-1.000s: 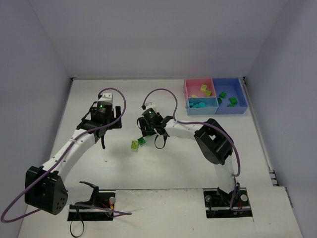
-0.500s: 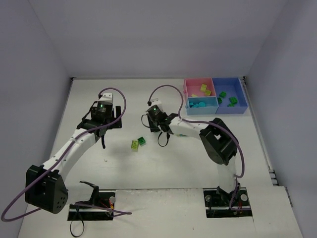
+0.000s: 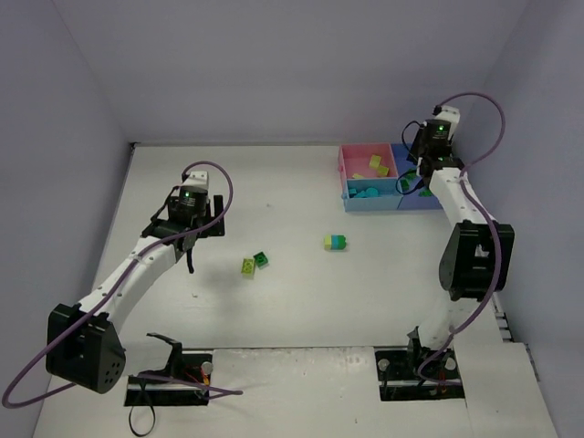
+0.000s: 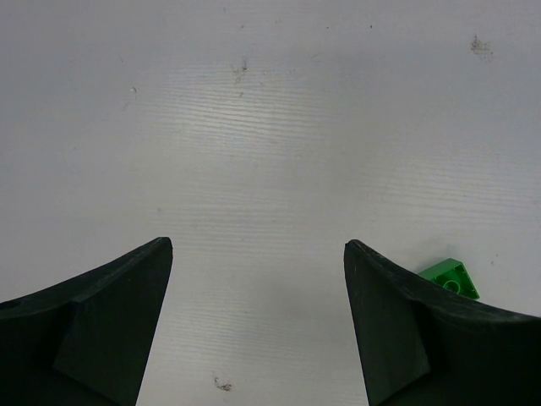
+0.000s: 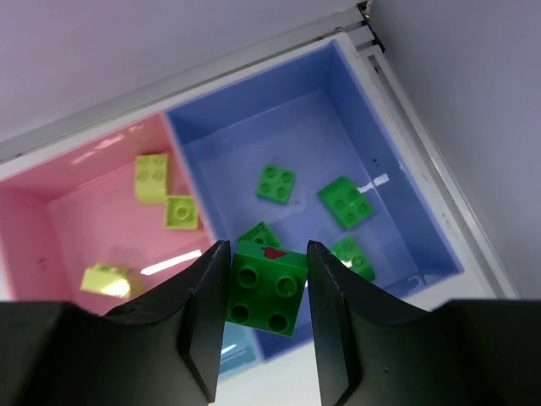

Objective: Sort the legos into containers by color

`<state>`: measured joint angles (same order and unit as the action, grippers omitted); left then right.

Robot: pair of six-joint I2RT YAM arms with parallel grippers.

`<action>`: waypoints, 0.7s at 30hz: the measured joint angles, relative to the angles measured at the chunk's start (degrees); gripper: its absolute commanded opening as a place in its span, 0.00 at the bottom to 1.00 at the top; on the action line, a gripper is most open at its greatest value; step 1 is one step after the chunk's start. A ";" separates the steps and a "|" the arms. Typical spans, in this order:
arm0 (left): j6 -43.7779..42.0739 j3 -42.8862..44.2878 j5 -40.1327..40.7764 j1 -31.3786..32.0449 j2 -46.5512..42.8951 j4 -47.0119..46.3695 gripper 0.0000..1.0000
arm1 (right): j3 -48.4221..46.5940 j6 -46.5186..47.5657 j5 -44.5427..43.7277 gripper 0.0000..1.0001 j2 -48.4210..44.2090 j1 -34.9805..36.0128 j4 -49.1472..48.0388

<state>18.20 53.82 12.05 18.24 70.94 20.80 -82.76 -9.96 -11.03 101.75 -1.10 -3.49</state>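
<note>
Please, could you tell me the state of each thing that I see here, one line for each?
Left end effector: open, empty.
Right end effector: shut on held green brick.
Pink tray: holds three yellow-green bricks.
Blue tray: holds four green bricks.
Light blue tray: holds cyan bricks.
Three-colour piece: on the table, joined, unsorted.
Loose yellow-green brick: on the table, unsorted.
Loose green brick: beside it, unsorted.

No text, label, brand, number or sign can be read in any view; the one mark is a small red speck (image 5: 272,252) on the top edge of the green brick (image 5: 264,292); it is too small to tell whether it is print.
</note>
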 measured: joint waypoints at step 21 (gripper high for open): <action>-0.59 0.61 0.48 0.00 1.18 0.39 0.76 | 1.27 2.34 11.34 0.70 1.07 6.10 2.36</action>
<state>17.61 54.43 12.53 18.24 72.12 21.19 -81.49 -7.62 0.32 102.83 4.99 -1.13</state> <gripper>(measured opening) 0.756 0.702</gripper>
